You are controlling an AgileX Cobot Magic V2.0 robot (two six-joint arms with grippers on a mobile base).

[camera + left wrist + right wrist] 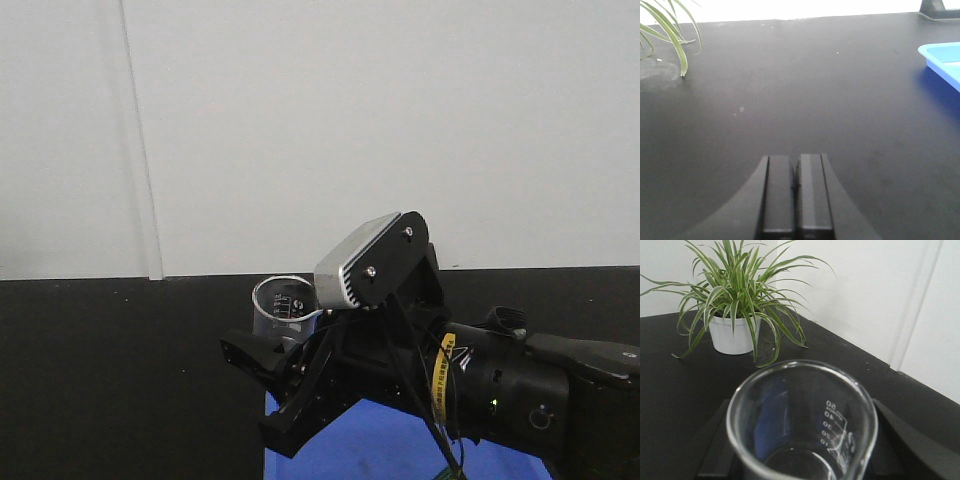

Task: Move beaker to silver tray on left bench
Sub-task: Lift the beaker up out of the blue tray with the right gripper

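The beaker (282, 305), small clear glass with printed marks, stands upright between the fingers of my right gripper (275, 342), which is shut on it. It hangs above the near corner of a blue tray. In the right wrist view the beaker (800, 425) fills the lower middle, with a black finger (715, 440) on each side of it. My left gripper (796, 165) is shut on nothing, its pads pressed together over the matte black worktop (815, 90). The silver tray is out of view.
A bright blue plastic tray (380, 440) lies under my right arm, and its corner (942, 57) shows at the right of the left wrist view. A potted spider plant (735, 305) in a white pot stands on the black bench by the white wall.
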